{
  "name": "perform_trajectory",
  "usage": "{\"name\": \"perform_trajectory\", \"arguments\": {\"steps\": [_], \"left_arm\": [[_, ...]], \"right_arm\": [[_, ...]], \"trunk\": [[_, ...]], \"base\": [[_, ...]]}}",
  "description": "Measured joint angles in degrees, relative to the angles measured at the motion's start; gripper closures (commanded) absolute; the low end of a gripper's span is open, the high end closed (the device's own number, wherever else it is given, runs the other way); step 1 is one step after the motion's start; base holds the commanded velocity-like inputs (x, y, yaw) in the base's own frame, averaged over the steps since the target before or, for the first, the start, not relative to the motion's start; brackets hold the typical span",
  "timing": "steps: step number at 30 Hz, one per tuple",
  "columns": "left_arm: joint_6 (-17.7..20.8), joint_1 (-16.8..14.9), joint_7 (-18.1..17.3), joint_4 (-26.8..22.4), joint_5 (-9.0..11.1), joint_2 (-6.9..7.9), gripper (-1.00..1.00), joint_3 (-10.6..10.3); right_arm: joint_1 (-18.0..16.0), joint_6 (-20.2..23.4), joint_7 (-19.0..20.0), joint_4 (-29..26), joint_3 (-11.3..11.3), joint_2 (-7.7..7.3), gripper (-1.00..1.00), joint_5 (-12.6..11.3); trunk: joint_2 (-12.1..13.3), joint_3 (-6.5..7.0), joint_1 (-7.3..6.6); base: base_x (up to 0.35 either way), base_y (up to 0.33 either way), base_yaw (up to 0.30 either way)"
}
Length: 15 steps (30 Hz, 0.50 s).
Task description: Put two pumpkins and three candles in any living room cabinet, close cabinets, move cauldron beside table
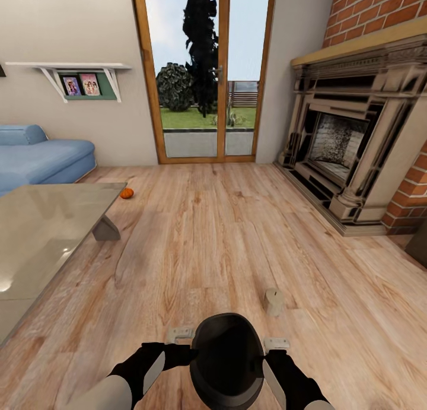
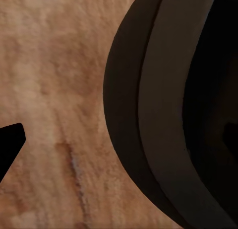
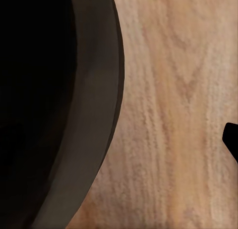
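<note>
The matte-black cauldron [image 1: 227, 362] sits low in front of me on the wood floor, between my two arms. My left gripper [image 1: 181, 334] is at its left side and my right gripper [image 1: 277, 343] at its right side. In the left wrist view one black fingertip [image 2: 10, 145] stands apart from the cauldron's wall [image 2: 148, 114], with bare floor between them. The right wrist view likewise has a fingertip [image 3: 232, 139] clear of the cauldron's rim [image 3: 94, 105]. A beige candle [image 1: 274, 301] stands just ahead of the cauldron. One orange pumpkin [image 1: 126, 193] lies by the table's [image 1: 41, 232] far corner.
A blue sofa [image 1: 41, 158] is behind the glass-topped table at the left. A stone fireplace [image 1: 350, 143] in a brick wall fills the right side. Glazed doors [image 1: 204, 72] are straight ahead, with a wall shelf [image 1: 77, 78] to their left. Open wood floor runs between table and fireplace.
</note>
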Motion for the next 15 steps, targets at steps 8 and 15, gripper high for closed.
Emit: {"name": "perform_trajectory", "arguments": {"steps": [8,15], "left_arm": [[-0.1,0.0,-2.2,0.0,-0.2,0.0,-1.0,0.0],[0.0,0.0,-2.5,0.0,-0.2,0.0,-1.0,0.0]], "right_arm": [[0.0,0.0,0.0,0.0,0.0,0.04,-1.0,0.0],[0.0,0.0,0.0,0.0,0.0,0.1,-1.0,0.0]], "trunk": [[0.0,0.0,0.0],[0.0,-0.44,0.05]], "base": [[0.0,0.0,0.0],[0.0,0.0,0.0]]}}
